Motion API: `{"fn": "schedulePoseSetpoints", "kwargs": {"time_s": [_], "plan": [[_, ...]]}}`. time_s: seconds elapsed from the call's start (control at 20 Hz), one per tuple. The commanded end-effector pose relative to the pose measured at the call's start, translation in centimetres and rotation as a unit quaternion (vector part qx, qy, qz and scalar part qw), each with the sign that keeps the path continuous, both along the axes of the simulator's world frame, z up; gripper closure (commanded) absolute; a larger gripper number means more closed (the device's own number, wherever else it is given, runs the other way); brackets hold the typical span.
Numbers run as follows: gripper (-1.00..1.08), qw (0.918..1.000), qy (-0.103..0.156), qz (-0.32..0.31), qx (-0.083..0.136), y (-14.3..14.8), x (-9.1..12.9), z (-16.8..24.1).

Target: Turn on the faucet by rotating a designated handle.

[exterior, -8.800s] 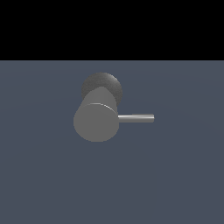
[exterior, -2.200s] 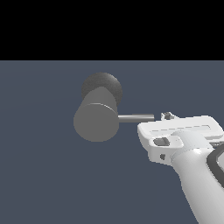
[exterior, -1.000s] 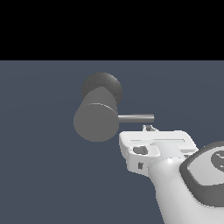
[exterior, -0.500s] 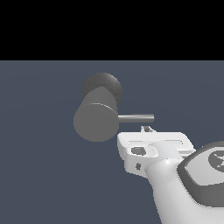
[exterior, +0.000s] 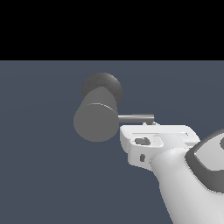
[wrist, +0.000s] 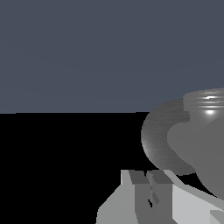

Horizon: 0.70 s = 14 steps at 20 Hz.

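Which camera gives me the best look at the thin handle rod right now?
The exterior view: the handle shows along its whole length, projecting from the faucet just above the gripper. In the wrist view I cannot pick it out; the faucet body dominates.

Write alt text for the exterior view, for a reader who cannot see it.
A white robot arm's gripper sits just below the thin handle that juts toward the exterior view's right from a grey cylindrical faucet. A dark rounded knob sits behind the cylinder; whether the gripper touches the handle is unclear.
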<state>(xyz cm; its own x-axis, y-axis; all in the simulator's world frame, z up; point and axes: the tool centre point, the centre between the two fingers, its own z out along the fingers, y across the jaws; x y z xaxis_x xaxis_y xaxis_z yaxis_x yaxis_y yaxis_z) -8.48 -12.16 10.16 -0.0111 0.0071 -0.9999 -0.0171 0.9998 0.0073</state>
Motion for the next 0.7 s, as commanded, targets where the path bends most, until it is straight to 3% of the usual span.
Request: {"fn": "schedulePoseSetpoints", "kwargs": {"time_s": [0.0,0.3,0.35,0.65], "plan": [[1.08,1.0,-0.006,0.003,0.001,0.4,0.0,1.6],[1.08,1.0,-0.006,0.004,0.003,0.3,0.0,3.4],[1.08,0.9999,0.014,-0.004,0.002,-0.6,0.0,0.7],[1.08,1.0,0.009,-0.002,0.002,0.1,0.0,3.0]]}}
